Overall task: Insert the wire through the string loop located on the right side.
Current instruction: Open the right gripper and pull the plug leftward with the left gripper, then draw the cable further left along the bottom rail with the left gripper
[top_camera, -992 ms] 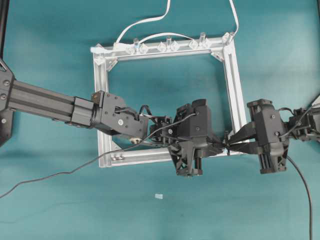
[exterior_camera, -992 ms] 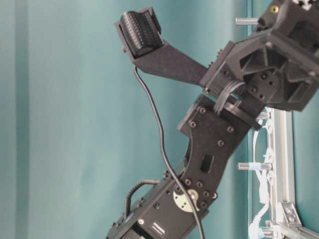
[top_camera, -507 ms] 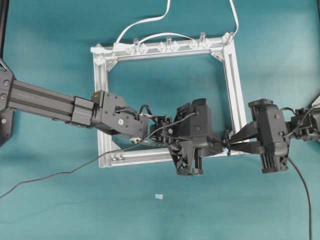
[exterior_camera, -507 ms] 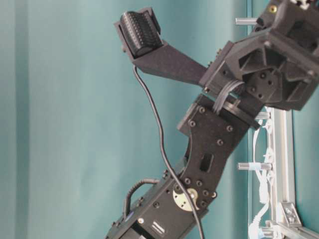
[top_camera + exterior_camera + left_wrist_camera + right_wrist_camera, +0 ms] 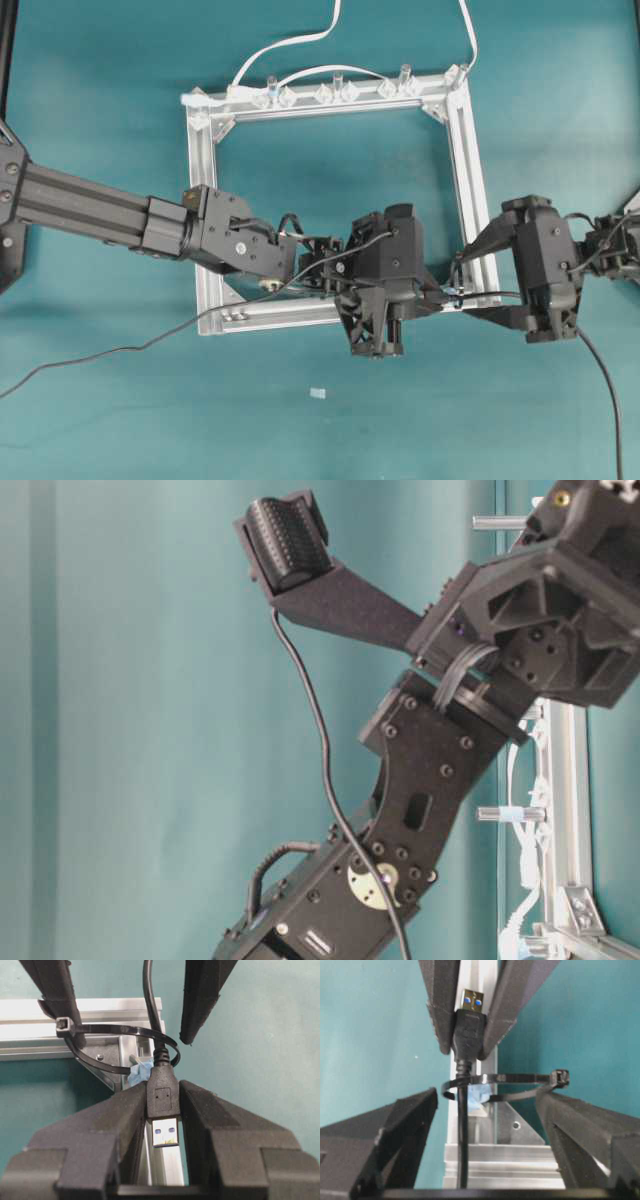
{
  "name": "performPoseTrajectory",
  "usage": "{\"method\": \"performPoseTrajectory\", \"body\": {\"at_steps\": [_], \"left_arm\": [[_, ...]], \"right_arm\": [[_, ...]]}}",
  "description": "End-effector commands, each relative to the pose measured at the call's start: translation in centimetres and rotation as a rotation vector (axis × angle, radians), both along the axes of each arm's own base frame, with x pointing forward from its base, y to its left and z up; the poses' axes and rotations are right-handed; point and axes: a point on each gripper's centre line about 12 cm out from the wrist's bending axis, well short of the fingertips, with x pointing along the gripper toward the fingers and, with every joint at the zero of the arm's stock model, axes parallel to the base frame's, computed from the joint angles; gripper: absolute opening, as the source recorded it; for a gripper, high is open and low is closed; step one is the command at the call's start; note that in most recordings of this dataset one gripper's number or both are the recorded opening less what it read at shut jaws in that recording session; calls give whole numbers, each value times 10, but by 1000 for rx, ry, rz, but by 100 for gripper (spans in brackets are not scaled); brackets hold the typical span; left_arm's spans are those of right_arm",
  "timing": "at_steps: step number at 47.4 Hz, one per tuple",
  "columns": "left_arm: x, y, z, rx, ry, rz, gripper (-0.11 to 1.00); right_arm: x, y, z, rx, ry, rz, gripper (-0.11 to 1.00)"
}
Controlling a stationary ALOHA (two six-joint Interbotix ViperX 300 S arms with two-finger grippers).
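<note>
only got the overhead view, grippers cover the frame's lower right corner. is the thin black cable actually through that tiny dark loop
Observer: Yes. In the left wrist view the thin black round wire passes through the thin dark zip-tie loop, which stands off the silver aluminium frame with a pale blue bit at its base.
Operator: who has the plug end
Observer: The left gripper is shut on the small black rectangular plug; its metal tip points back between the fingers.
Operator: and the right one
Observer: In the right wrist view the right gripper is wide open, a finger on each side of the wire, holding nothing.
</note>
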Motion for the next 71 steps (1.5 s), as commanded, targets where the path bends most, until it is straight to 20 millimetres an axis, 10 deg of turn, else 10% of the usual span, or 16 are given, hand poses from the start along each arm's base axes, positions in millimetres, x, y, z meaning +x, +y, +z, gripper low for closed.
{"method": "performPoseTrajectory", "body": {"at_steps": [1,22,71], "left_arm": [[4,0,26,-12,-57,5,21],[-14,4,27,1,21,0,21],[-157,-11,32,-28,302,-36,21]], "right_arm": [[2,0,4,0,-21,-1,94],[2,0,4,1,-18,-2,94],[1,0,3,1,-15,-3,94]]}}
